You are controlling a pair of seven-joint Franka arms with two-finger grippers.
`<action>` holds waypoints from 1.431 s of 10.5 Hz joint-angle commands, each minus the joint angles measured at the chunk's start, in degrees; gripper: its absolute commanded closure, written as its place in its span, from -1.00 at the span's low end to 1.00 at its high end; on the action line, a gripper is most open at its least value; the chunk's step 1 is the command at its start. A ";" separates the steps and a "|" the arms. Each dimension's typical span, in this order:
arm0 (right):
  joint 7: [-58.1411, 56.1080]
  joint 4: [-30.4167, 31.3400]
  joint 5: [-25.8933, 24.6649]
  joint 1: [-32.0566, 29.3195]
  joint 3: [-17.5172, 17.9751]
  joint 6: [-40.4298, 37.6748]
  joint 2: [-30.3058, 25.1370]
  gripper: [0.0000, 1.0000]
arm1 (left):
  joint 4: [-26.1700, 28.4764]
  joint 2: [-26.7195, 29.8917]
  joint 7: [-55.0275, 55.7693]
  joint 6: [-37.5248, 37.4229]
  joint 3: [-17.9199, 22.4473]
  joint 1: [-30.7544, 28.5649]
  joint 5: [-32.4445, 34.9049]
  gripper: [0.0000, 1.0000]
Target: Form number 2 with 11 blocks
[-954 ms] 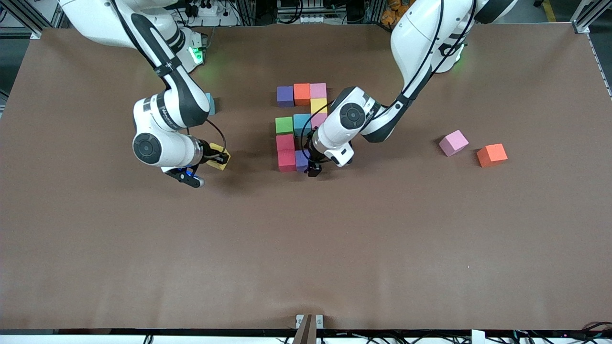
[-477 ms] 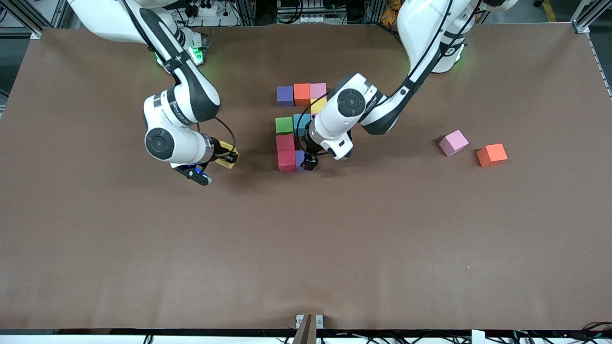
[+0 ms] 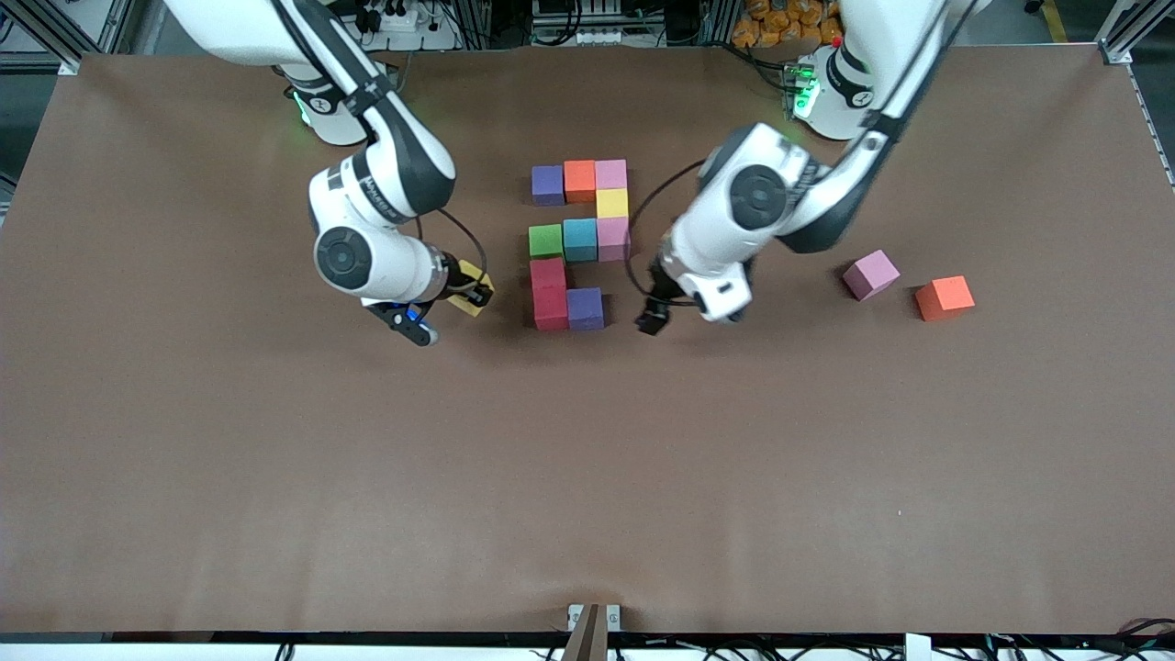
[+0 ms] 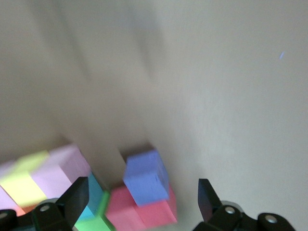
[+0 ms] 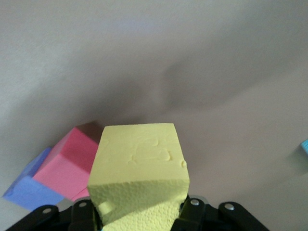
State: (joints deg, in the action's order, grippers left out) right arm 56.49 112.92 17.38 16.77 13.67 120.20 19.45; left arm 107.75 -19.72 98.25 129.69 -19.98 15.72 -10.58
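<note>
Right pincer (image 3: 479,296), centre-left of the front frame, clamped on a yellow foam cube (image 5: 139,168), over bare brown bench (image 3: 587,477). Left pincer (image 3: 652,321), just right of centre, fingers apart, holding nothing. Partial blocky digit 2 of multicoloured foam cubes (image 3: 578,240) at upper centre; its purple corner cube (image 3: 585,308) lies between both pincers. Loose pink cube (image 3: 871,274) and orange cube (image 3: 945,297) at right.

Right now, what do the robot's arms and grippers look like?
Both arms are glossy white with black bands and round dark joint caps. A thin black cable loops to each wrist. The left gripper and right gripper have small black fingers. Green lights glow at both bases.
</note>
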 commanded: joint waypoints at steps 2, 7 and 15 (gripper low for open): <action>9.66 -6.55 3.54 5.10 -0.14 -0.32 3.65 1.00 | 6.76 7.06 -20.07 -5.39 -0.33 -10.51 -0.05 -1.00; 30.65 -20.60 2.93 14.41 -0.23 1.69 13.57 1.00 | 20.45 15.84 -41.42 -7.08 -0.24 -22.38 -0.05 -1.00; 46.50 -28.72 3.01 19.17 -0.40 14.42 22.56 1.00 | 32.52 14.01 -57.90 4.96 0.20 -32.32 5.66 -1.00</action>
State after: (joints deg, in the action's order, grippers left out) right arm 99.57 86.62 20.05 34.71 13.60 132.17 40.05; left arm 139.37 -6.45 42.67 133.92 -19.37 -14.83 -5.90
